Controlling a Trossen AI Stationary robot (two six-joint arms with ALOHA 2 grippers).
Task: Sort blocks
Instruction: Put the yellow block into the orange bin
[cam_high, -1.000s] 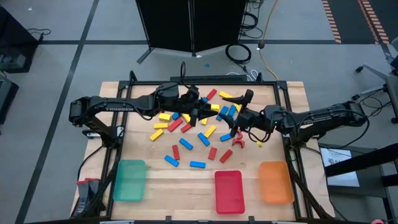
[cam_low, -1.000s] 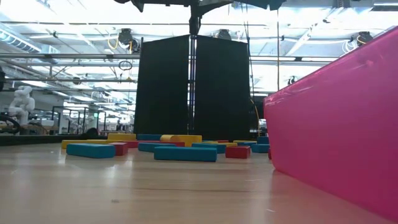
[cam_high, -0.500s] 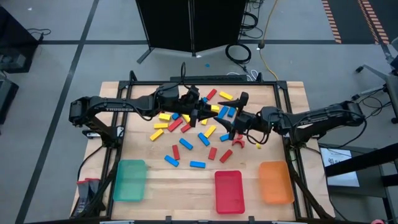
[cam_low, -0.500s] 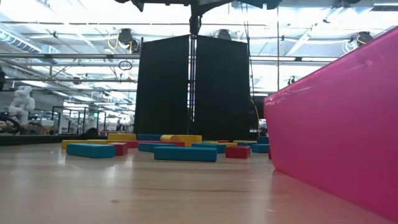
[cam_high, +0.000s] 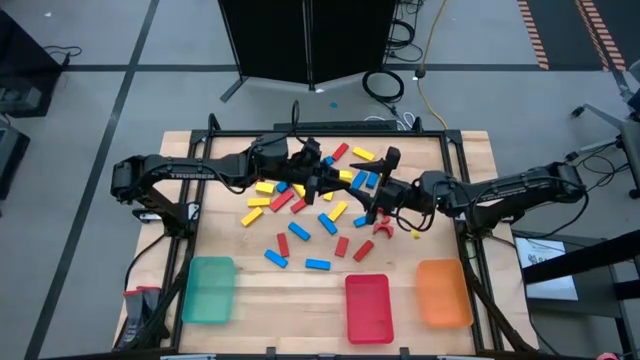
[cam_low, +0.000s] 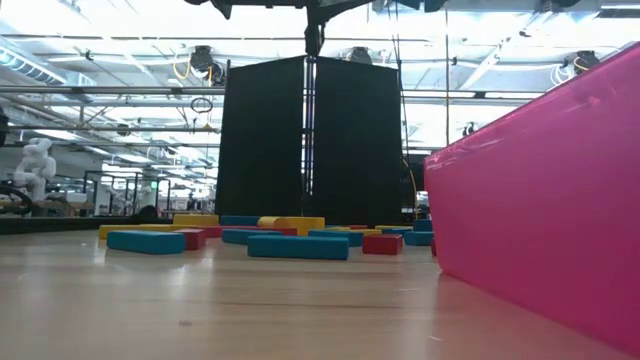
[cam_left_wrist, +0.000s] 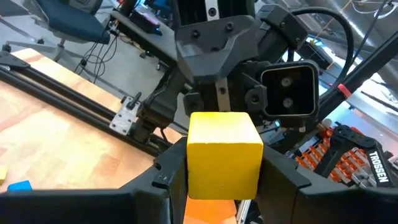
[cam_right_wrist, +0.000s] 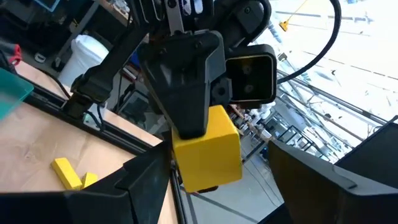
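Yellow block (cam_left_wrist: 224, 155) pinched in left pincer (cam_left_wrist: 224, 186); right pincer (cam_right_wrist: 217, 180) spread around it; high view partly hides block.

trays (cam_high: 371, 305): 3 | arms: 2 | blocks (cam_high: 318, 264): about thirty, exact count unclear

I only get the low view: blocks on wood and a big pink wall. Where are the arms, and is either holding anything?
Observer: Both meet over the table's middle. The left gripper clamps a yellow block.
Operator: And the other one?
Observer: The right gripper faces it, fingers open on either side of that block, not gripping.
Operator: What's the pink wall?
Observer: The red tray, standing between a green tray and an orange tray.
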